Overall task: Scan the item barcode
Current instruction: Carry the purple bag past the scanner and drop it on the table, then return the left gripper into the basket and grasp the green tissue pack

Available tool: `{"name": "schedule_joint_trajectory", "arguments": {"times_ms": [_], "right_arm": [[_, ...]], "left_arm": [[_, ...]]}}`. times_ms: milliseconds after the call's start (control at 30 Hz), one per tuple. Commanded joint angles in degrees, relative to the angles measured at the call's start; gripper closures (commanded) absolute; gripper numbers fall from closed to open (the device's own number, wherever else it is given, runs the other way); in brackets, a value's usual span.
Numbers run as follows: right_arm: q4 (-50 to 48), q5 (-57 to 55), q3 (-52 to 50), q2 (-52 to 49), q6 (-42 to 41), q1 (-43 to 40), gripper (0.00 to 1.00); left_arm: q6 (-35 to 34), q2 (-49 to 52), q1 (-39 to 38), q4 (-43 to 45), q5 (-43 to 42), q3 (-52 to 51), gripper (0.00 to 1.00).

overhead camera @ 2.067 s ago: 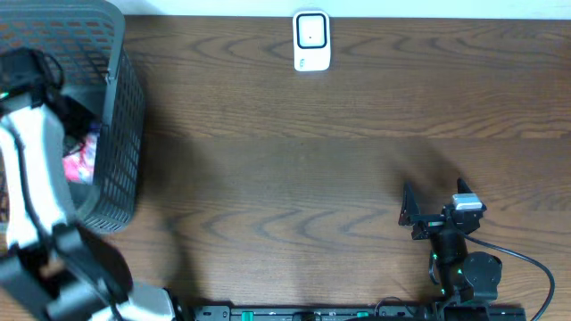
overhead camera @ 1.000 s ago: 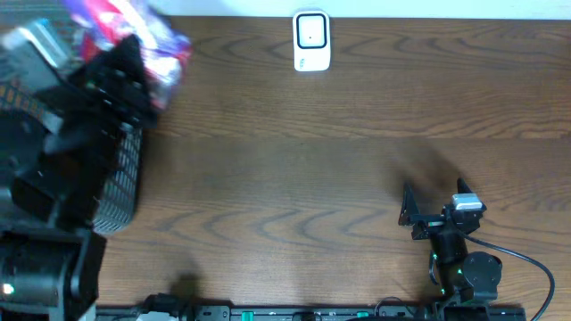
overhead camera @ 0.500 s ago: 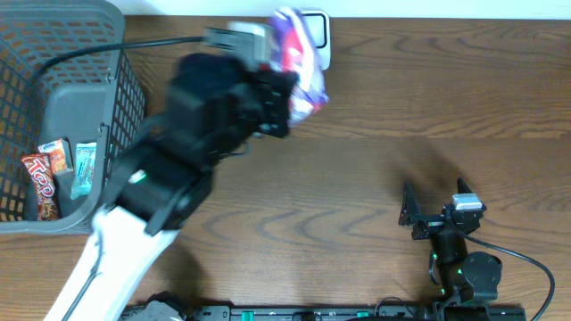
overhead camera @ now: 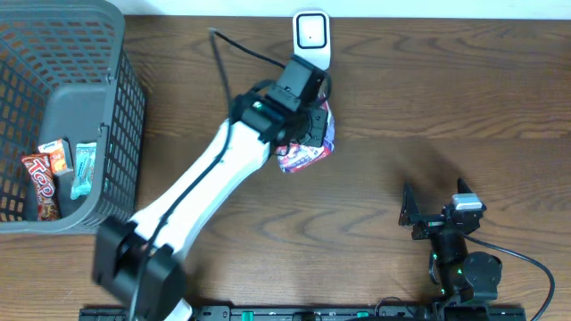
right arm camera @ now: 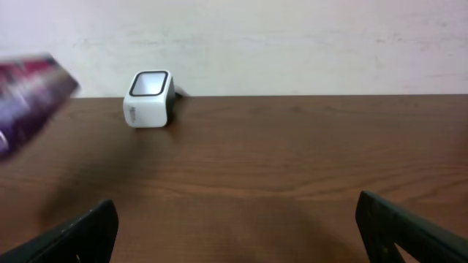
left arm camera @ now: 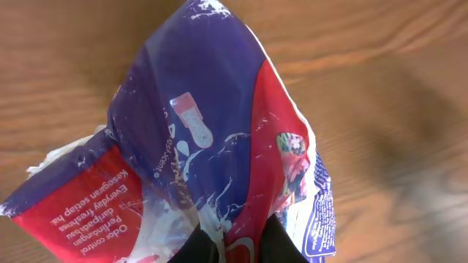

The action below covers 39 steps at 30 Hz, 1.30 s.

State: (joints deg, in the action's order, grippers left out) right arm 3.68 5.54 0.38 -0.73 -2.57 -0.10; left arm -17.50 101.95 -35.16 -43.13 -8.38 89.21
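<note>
Left jaws pinch one edge of the purple-red pouch (left arm camera: 212,146), right jaws wide, empty — risk: limp crinkled film may sag, turning its barcode from the scanner (overhead camera: 311,40).

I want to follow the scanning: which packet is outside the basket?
The purple-and-red packet, held by the left gripper near the white scanner; the other three packets lie inside the grey basket.
</note>
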Motion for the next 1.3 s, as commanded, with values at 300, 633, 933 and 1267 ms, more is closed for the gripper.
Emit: {"name": "schedule_joint_trajectory", "arguments": {"times_ms": [300, 633, 933, 1267], "right_arm": [[0.3, -0.3, -0.1, 0.2, -0.8, -0.3, 0.01], [0.3, -0.3, -0.1, 0.2, -0.8, -0.3, 0.01], [0.3, -0.3, -0.1, 0.2, -0.8, -0.3, 0.01], [0.3, -0.3, -0.1, 0.2, -0.8, -0.3, 0.01]], "left_arm": [[0.8, 5.2, 0.1, 0.6, -0.2, 1.4, 0.18], [0.8, -5.9, 5.4, 0.8, 0.1, 8.4, 0.06], [0.4, -19.0, 20.8, 0.5, 0.0, 8.4, 0.02], [-1.9, -25.7, 38.3, -0.1, 0.0, 8.4, 0.02]]}}
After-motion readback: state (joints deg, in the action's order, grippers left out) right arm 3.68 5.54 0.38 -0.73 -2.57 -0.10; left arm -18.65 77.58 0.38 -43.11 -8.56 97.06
